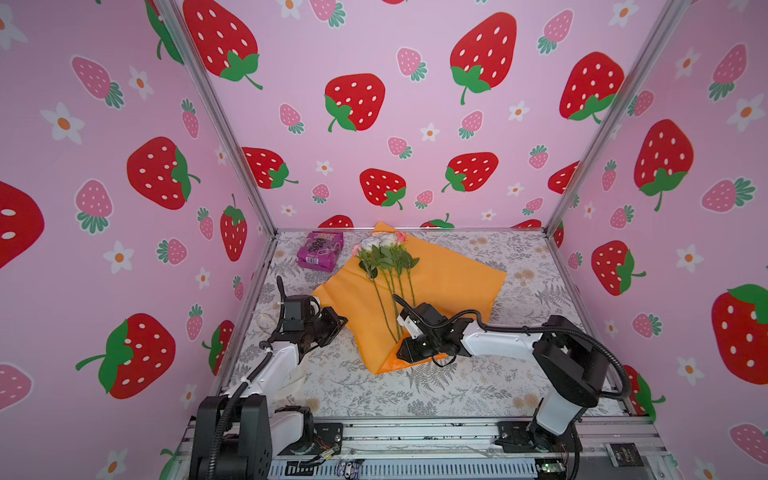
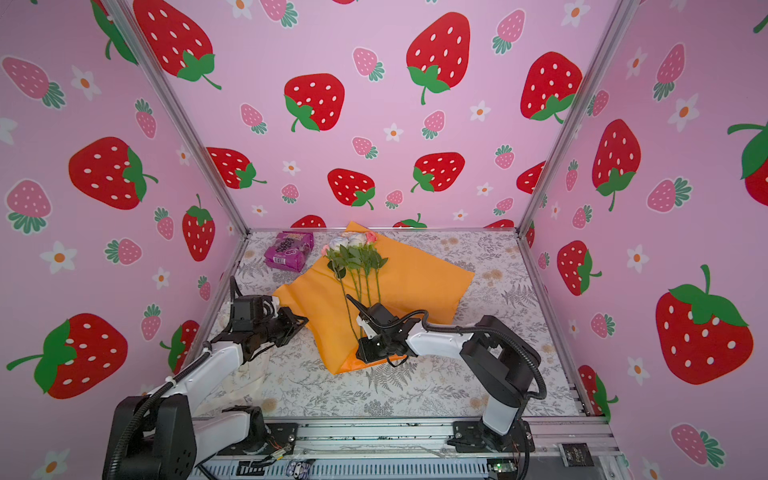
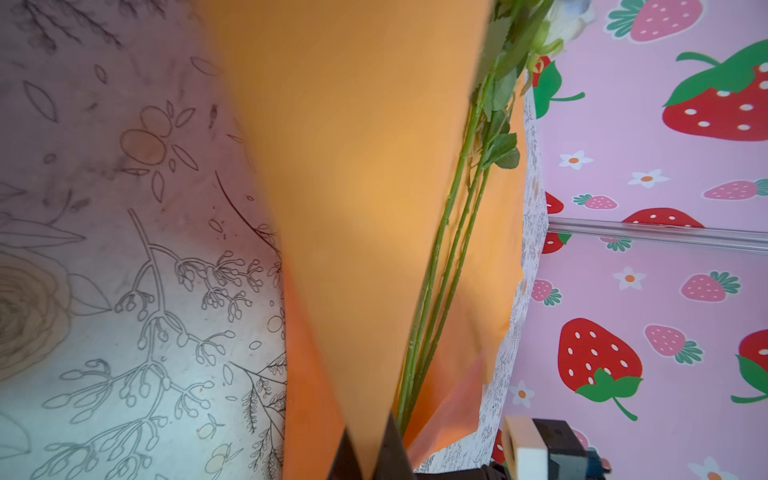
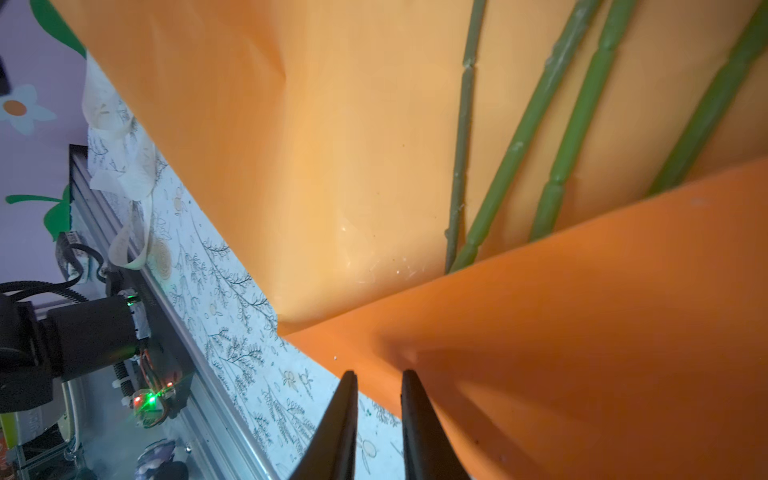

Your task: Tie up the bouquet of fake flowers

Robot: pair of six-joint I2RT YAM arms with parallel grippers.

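The bouquet of fake flowers (image 1: 388, 255) lies in the middle of the table (image 1: 374, 399), heads toward the back wall; its pink and white heads rest on the orange wrapping paper (image 1: 451, 282), which is spread under it as 1 crumpled sheet. 4 thin green stems (image 1: 400, 291) run toward the near edge; in both top views their cut ends are hidden behind the right arm's wrist. In the right wrist view the same stems slip under a folded, deeper orange flap of the paper, so their tips cannot be seen there either.

The left gripper (image 3: 369, 428) sits at the paper's left corner; in the left wrist view its jaws are pressed together with a fold of the paper pinched between them, and only their tips show at the frame's edge. In both top views the pinch itself is too small to make out. That wrist view cuts the heads off; only 1 white bloom (image 3: 569, 20) shows partly at the border.

The right gripper (image 4: 379, 374) is at the paper's near corner; its jaws stand a narrow gap apart, tips at the flap's edge. Patterned table cover shows through the gap; whether the tips touch the paper cannot be told.

A purple snack packet (image 1: 320, 251) lies near the back left corner, just beside the paper. A cream ribbon (image 4: 120, 166) lies looped on the table near the rail, blurred in the right wrist view; its print is unreadable.
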